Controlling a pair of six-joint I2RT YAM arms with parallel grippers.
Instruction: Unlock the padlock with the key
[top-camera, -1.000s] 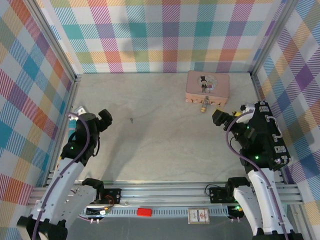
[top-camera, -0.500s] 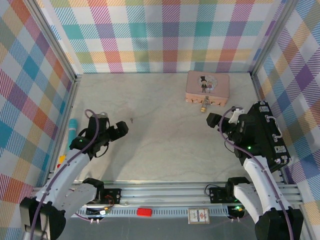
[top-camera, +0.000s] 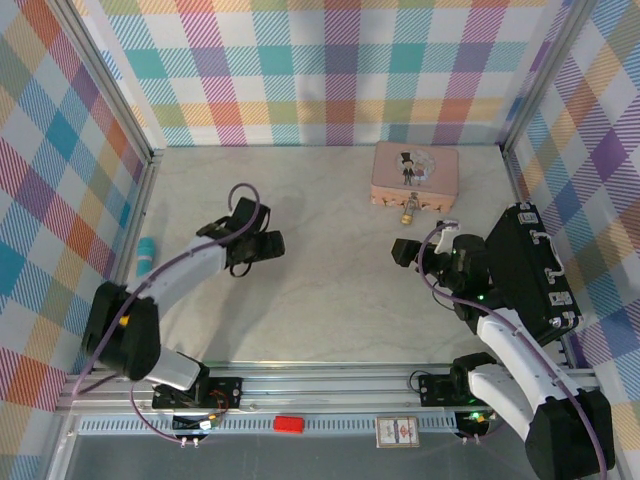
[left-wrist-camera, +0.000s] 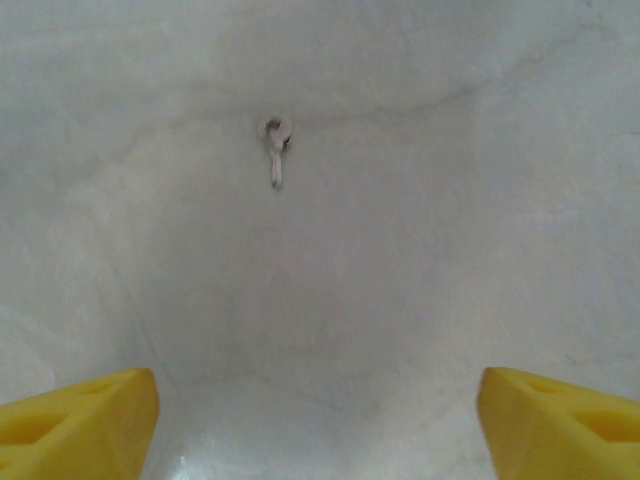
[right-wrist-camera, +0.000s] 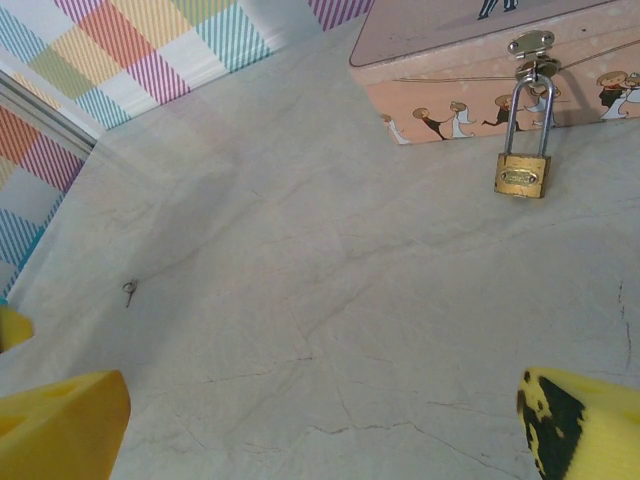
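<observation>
The key (left-wrist-camera: 275, 150) is a tiny grey sliver lying flat on the pale table, ahead of my left gripper (left-wrist-camera: 320, 430), whose yellow fingertips (left-wrist-camera: 80, 420) stand wide apart with nothing between them. From above, the left gripper (top-camera: 266, 243) hovers over the key's spot. The brass padlock (right-wrist-camera: 522, 172) hangs by its silver shackle from a latch of the pink tin (right-wrist-camera: 450, 40), also seen as the padlock (top-camera: 411, 213) from above. My right gripper (top-camera: 403, 252) is open just in front of it, apart from it. The key (right-wrist-camera: 129, 291) also shows far left.
The pink tin (top-camera: 415, 172) stands at the back right of the table. A teal-capped cylinder (top-camera: 146, 254) lies near the left wall. Plaid walls close in the back and both sides.
My left arm has swung forward and right until its gripper is over the key. My right gripper has moved left, in front of the padlock.
</observation>
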